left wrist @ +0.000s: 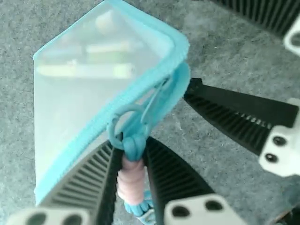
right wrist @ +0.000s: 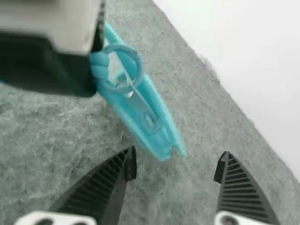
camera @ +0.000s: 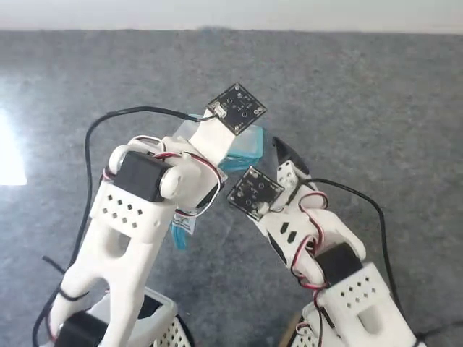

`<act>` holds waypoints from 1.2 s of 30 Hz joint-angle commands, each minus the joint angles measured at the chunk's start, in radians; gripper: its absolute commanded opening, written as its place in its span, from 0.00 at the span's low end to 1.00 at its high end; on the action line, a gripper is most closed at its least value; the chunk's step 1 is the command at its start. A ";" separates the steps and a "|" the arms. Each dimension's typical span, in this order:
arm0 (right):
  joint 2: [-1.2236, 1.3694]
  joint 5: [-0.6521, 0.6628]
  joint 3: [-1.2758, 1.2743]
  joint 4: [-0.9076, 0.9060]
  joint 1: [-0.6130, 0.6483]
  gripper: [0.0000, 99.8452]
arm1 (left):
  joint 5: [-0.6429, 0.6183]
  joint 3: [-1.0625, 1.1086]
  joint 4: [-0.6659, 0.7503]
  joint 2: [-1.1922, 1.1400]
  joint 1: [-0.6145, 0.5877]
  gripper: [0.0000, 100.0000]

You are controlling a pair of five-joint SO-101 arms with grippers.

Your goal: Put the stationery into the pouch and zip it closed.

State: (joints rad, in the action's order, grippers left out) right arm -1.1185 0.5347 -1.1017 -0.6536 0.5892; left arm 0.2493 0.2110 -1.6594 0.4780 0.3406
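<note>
Zipping stage, I judge: left claw (left wrist: 132, 157) clamped on the turquoise cord pull (left wrist: 133, 144) of the translucent turquoise-edged pouch (left wrist: 84, 108), which hangs above the grey bench (left wrist: 220, 51); the part-open, empty right claw (right wrist: 173, 180) beside its corner should brace it.

A robotics test bench, it seems: two white arms (camera: 123, 238) on a grey felt-covered table (camera: 376, 94).
</note>
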 commanded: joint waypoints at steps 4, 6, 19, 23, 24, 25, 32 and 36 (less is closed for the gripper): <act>0.096 0.023 0.155 0.025 -0.001 0.28 | 0.011 -0.007 0.014 0.008 -0.002 0.01; 0.120 0.052 0.164 0.042 0.002 0.28 | 0.012 -0.010 0.014 0.008 -0.002 0.01; 0.260 0.141 0.227 0.036 0.001 0.27 | 0.133 0.005 -0.049 0.005 -0.066 0.01; 0.248 0.184 0.235 -0.045 0.008 0.27 | 0.149 0.005 -0.057 0.000 -0.083 0.01; 0.239 0.187 0.238 -0.064 0.012 0.27 | 0.150 0.005 -0.057 -0.002 -0.083 0.01; 0.226 0.187 0.238 -0.076 0.022 0.27 | 0.150 0.005 -0.055 -0.002 -0.083 0.01; 0.205 0.189 0.233 -0.085 0.033 0.27 | 0.153 0.005 -0.057 0.006 -0.083 0.01; 0.203 0.184 0.233 -0.073 0.035 0.27 | 0.153 0.005 -0.072 0.006 -0.078 0.01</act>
State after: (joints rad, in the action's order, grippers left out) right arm -0.8823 0.7112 -0.9206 -0.7380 0.6137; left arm 0.3951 0.2202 -1.7085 0.4780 0.2685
